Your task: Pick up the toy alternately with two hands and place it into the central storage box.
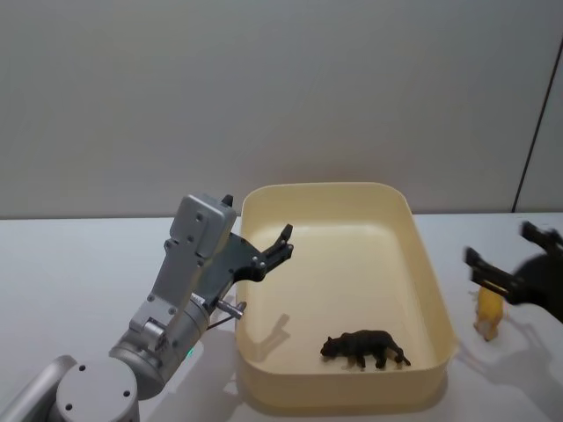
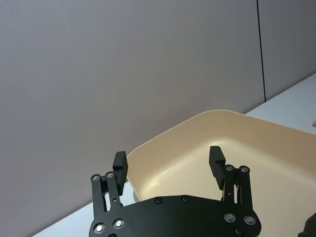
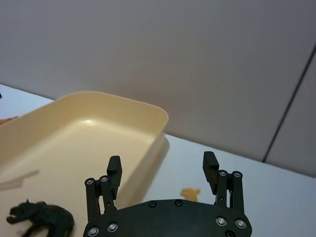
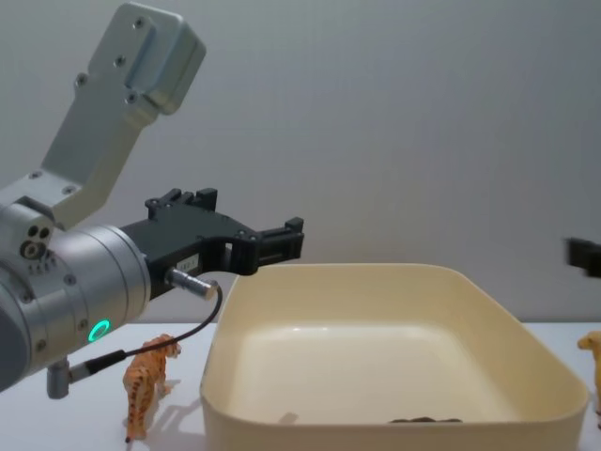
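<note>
The central storage box [image 1: 433, 290] is a cream-yellow tub in the middle of the table; it also shows in the chest view [image 4: 394, 274] and both wrist views [image 2: 256, 133] [image 3: 123, 106]. A dark toy animal [image 1: 365, 349] [image 3: 42, 222] stands inside it near the front wall. My left gripper [image 1: 283, 244] [image 2: 168, 160] [image 4: 282, 240] hangs open and holding nothing over the box's left rim. My right gripper [image 1: 498, 246] [image 3: 162, 167] is open and hovers just right of the box, above a yellow toy [image 1: 488, 315] [image 3: 190, 193] on the table.
An orange striped tiger toy [image 4: 150, 381] stands on the table left of the box, below the left arm. A grey wall runs behind the white table [image 1: 79, 264].
</note>
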Tool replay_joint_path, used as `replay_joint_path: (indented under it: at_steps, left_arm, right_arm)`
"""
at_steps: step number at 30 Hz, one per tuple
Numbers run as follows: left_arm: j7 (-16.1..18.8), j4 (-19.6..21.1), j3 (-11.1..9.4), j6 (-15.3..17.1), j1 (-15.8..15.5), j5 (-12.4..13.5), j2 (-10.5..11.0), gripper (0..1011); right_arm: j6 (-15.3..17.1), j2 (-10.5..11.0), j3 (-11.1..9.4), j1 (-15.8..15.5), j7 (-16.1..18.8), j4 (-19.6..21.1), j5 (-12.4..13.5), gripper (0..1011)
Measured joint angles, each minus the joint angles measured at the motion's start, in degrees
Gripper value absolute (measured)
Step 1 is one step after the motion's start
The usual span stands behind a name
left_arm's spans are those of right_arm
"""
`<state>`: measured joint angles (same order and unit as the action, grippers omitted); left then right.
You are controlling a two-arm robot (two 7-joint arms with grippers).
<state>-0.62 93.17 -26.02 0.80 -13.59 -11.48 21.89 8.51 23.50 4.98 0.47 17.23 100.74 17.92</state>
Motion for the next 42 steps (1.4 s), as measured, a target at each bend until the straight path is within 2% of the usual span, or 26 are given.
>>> replay_joint_path:
  at_steps: [7, 13, 18, 26, 42]
  left_arm:
    - [0.0, 0.0, 0.0, 0.0, 0.0, 0.0, 0.0, 1002]
    - [0.0, 0.0, 0.0, 0.0, 0.0, 0.0, 0.0, 1002]
    - [0.0, 0.0, 0.0, 0.0, 0.0, 0.0, 0.0, 1001]
    - [0.0, 0.0, 0.0, 0.0, 0.0, 0.0, 0.0, 1001]
    - [0.0, 0.0, 0.0, 0.0, 0.0, 0.0, 0.0, 1002]
  right_arm:
    - [1.5, 3.6, -3.4, -6.6, -2.6, 3.6, 2.8, 1001]
    - [2.3, 5.1, -4.7, -9.7, -3.4, 4.7, 3.8, 1001]
    - [3.0, 5.5, -5.0, -11.0, -3.7, 4.8, 3.9, 1001]
    - [3.9, 4.9, -4.0, -10.3, -3.9, 2.6, 2.2, 1001]
    - [3.9, 0.1, 0.1, -2.8, -2.8, -6.3, -2.9, 1001]
